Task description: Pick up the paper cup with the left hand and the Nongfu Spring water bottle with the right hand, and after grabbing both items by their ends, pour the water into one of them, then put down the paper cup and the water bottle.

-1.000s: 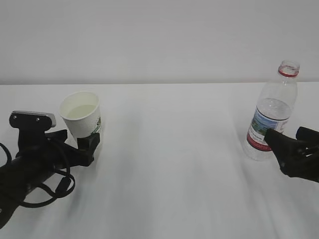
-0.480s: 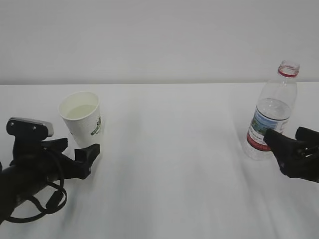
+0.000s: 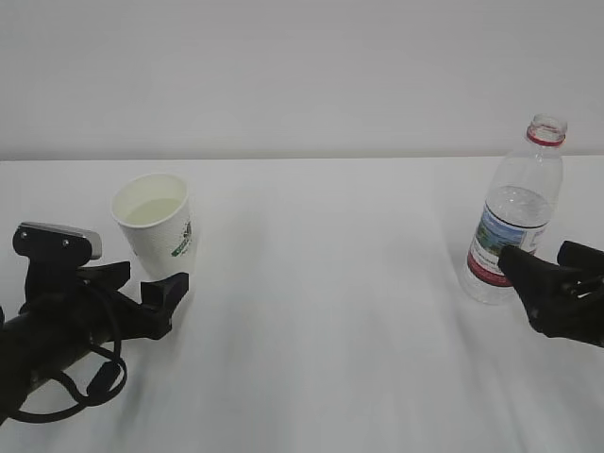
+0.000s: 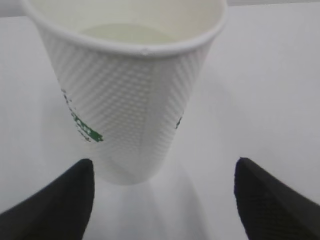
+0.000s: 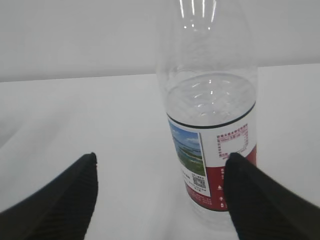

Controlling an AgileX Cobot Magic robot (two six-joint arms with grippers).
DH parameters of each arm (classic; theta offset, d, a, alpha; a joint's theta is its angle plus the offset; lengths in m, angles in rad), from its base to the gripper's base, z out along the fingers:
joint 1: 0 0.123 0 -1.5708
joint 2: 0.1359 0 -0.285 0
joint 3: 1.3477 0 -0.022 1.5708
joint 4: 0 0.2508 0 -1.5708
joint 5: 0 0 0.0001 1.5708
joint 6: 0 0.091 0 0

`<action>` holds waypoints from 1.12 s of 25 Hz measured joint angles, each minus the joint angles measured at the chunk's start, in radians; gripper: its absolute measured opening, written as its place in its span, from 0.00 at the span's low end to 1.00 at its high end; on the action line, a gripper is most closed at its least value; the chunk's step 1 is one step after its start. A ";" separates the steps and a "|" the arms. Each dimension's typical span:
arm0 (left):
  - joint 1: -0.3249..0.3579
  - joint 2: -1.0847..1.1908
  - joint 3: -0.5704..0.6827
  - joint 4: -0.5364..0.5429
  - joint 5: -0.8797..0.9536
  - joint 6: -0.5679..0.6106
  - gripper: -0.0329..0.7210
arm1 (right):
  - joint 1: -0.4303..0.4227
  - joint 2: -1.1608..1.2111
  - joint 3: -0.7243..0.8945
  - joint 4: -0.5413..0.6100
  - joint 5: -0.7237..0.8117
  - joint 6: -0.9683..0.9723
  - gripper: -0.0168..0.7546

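Left hand (image 3: 151, 286) lower left of frame, jaws spread wide, gripping nothing; paper cup (image 3: 156, 225) stands upright just beyond its fingertips, apart, water (image 4: 127, 34) visible inside. Right hand (image 3: 547, 269) lower right, jaws also wide open, empty; Nongfu Spring water bottle (image 3: 514, 212) upright right in front of it, uncapped, part full

You see a plain white table (image 3: 330, 330) filling the view from nine to three o'clock, and a pale wall (image 3: 302, 75) at twelve.
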 joint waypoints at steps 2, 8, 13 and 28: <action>0.000 -0.002 0.000 0.000 0.000 0.000 0.88 | 0.000 0.000 0.000 -0.001 0.000 0.002 0.78; 0.000 -0.063 0.023 0.000 -0.002 0.000 0.87 | 0.000 0.000 0.000 -0.008 0.000 0.004 0.78; 0.000 -0.082 0.055 -0.039 -0.002 0.000 0.86 | 0.000 0.000 0.000 0.010 0.000 0.006 0.78; 0.000 -0.170 0.057 -0.095 -0.002 0.000 0.85 | 0.000 0.000 -0.069 0.025 0.000 0.019 0.78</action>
